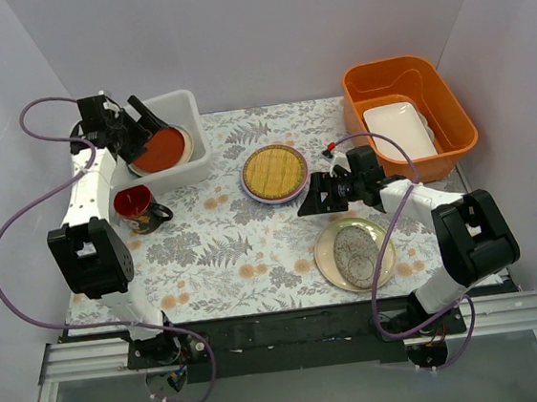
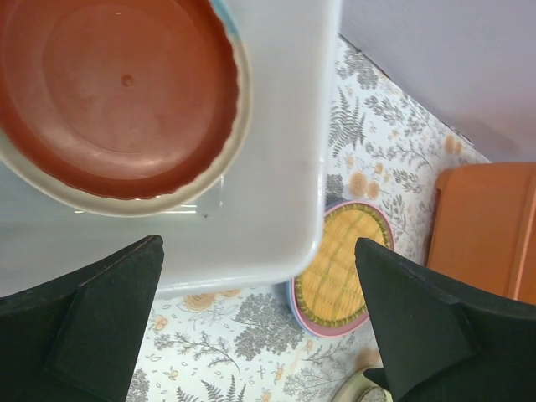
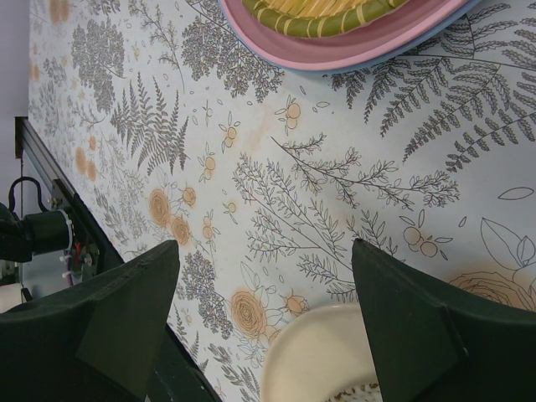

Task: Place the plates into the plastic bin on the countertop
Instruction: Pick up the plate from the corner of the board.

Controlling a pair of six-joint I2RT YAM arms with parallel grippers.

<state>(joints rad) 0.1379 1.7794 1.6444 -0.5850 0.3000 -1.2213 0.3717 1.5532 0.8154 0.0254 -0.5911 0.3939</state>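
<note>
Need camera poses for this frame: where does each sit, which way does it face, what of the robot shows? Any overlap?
Top external: fixed above and behind the robot, facing down at the table; left arm and right arm show, bases at bottom.
Left wrist: above the white bin, facing down at the red-brown plate inside; the open left pincer shows.
Right wrist: low over the table, facing down between woven plate and cream plate; the open right pincer shows.
Shared: the woven plate appears in all three.

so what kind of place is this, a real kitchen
Probably a robot test booth staged as a kitchen counter: plain walls box in the fern-print countertop, two arms are bolted to a metal rail, and plates sit out beside a plastic bin.
</note>
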